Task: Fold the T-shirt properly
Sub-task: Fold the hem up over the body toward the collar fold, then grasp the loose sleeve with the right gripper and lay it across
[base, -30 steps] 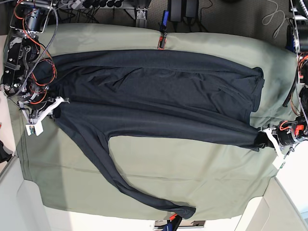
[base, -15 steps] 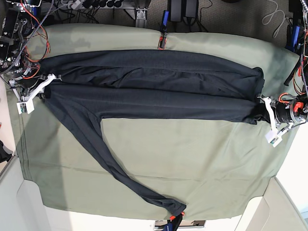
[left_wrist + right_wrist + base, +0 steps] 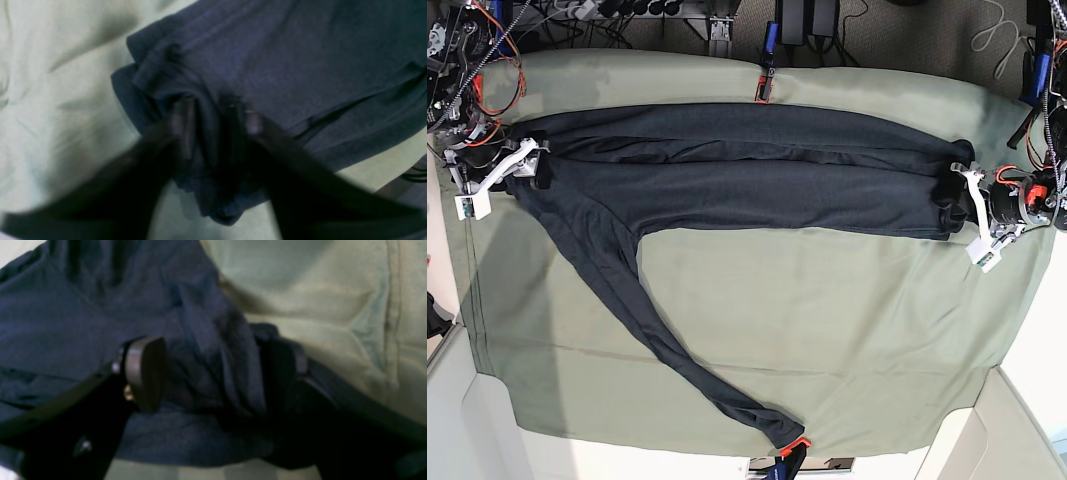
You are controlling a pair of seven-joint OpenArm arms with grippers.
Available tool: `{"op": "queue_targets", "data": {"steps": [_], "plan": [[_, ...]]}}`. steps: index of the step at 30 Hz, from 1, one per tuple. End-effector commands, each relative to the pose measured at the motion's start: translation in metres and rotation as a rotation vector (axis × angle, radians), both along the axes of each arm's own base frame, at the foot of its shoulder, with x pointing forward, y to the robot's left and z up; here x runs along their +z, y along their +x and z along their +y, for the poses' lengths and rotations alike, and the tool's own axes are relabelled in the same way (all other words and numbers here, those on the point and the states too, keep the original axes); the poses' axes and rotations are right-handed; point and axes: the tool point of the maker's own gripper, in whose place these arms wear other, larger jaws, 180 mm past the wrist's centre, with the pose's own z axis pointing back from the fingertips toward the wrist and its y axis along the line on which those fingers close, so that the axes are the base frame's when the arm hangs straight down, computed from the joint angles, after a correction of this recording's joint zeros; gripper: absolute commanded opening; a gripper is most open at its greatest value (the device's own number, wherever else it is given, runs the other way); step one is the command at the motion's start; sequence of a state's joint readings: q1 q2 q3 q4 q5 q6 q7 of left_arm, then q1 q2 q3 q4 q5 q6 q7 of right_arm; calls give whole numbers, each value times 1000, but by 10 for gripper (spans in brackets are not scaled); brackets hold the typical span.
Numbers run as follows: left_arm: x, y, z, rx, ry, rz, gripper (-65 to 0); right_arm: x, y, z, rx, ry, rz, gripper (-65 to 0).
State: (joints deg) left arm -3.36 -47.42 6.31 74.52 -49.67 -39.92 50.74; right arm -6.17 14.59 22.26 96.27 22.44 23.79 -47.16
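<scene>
— Did you catch that? Over that last second both arms carried the near edge of the T-shirt (image 3: 747,185) up across its body. A moment before, the cloth had spread much wider over the green sheet (image 3: 827,330); by now it lay as a long narrow band along the far half of the table.

— And were the grippers holding on?

— The left gripper (image 3: 213,113) was letting go of a bunched corner of the shirt's hem, fingers opening with knit still between them. The right gripper (image 3: 217,373) had fabric gathered between its pads (image 3: 146,373) too, though the gap looked wider, so I'd call it a release of the bunch at the shoulder end.

— So the first lengthwise fold was nearly done?

— I judged so. The moved edge sat just short of the far edge, already set down.

— What about that sleeve (image 3: 677,350)?

— It trailed loose, diagonally over the sheet, its cuff right by the near edge beside an orange clamp (image 3: 792,447). It would need tucking in later.

— Any room to work?

— Plenty of bare sheet on the near side. The far side was tighter: the shirt ran close to the sheet's far edge and another clamp (image 3: 763,88) there.
</scene>
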Motion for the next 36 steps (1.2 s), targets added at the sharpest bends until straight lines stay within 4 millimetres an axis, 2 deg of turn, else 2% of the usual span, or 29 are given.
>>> {"op": "queue_targets", "data": {"steps": [1, 6, 12, 16, 20, 24, 28, 32, 36], "plan": [[15, 11, 6, 4, 3, -46, -359, 18, 14, -3, -6, 14, -77, -199], [15, 8, 5, 6, -9, -23, -359, 39, 39, 5, -12, 53, -152, -199], [18, -1, -13, 19, -129, 38, -359, 71, 77, 27, -13, 124, -267, -199], [17, -1, -11, 18, -116, 40, -359, 77, 102, 47, 15, 157, -303, -199], [15, -1, -5, 14, -74, 34, -359, 82, 139, 65, 72, 95, -335, -199], [18, 0, 0, 15, -63, 32, -359, 73, 170, 74, 83, 29, -298, -199], [25, 6, 5, 32, -66, 2, -359, 49, 189, 80, 89, -13, -231, -199], [40, 18, 16, 73, -72, -68, -359, 14, 189, 90, 104, -45, -137, -199], [61, 31, 27, 129, -109, -145, -359, -4, 181, 110, 137, -29, -93, -201]]}}
